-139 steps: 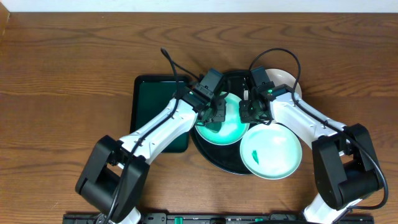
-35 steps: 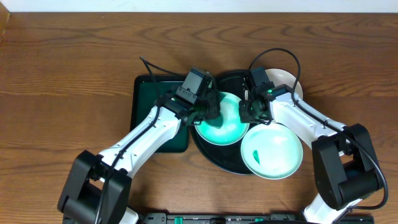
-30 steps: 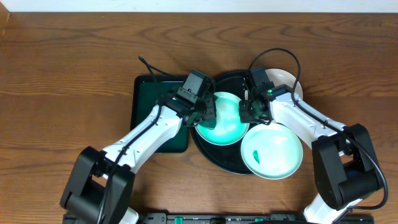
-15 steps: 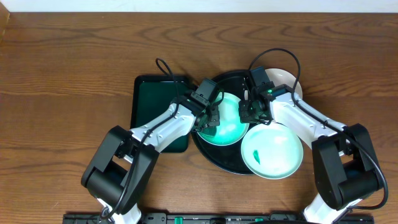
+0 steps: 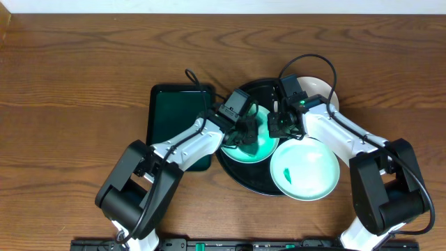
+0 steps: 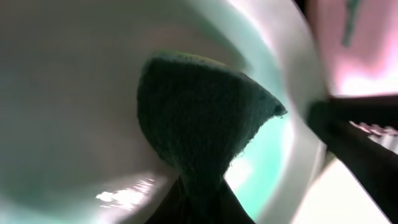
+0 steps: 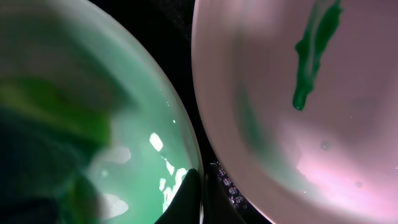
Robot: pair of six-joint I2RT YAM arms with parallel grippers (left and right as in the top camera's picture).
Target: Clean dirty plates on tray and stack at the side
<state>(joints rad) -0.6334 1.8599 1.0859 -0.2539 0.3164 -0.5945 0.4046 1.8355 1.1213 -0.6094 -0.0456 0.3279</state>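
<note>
Round black tray [image 5: 244, 180]: set at the middle of the wooden table [image 5: 70, 84], with three plates on or over it.
Mint plate [image 5: 259, 148]: lies in the left half of the tray. Its inside is tinted green and glossy, and it is worked on from both sides.
Left gripper [image 5: 245, 136]: lowered into the mint plate from the left. Its jaws are pressed together on a dark green wiping pad [image 6: 199, 118].
Wiping pad: seen close by the left wrist camera as a fuzzy wedge laid flat against the plate's inner wall, narrowing to where it is pinched.
Right gripper [image 5: 277, 128]: placed at the right edge of the mint plate, with the jaws closed on its rim. In the right wrist view, one fingertip [image 7: 189, 196] is seen on the inner side of the rim.
Smeared plate [image 5: 310, 171]: sits at the near right of the tray, just beside the mint plate and reaching past the tray's rim. A green streak [image 7: 314, 50] is carried on its white surface.
Third plate [image 5: 322, 89]: white, at the far right edge of the tray and partly hidden under the right arm.
Green rectangular tray [image 5: 171, 115]: set just left of the round tray and crossed by the left arm.
</note>
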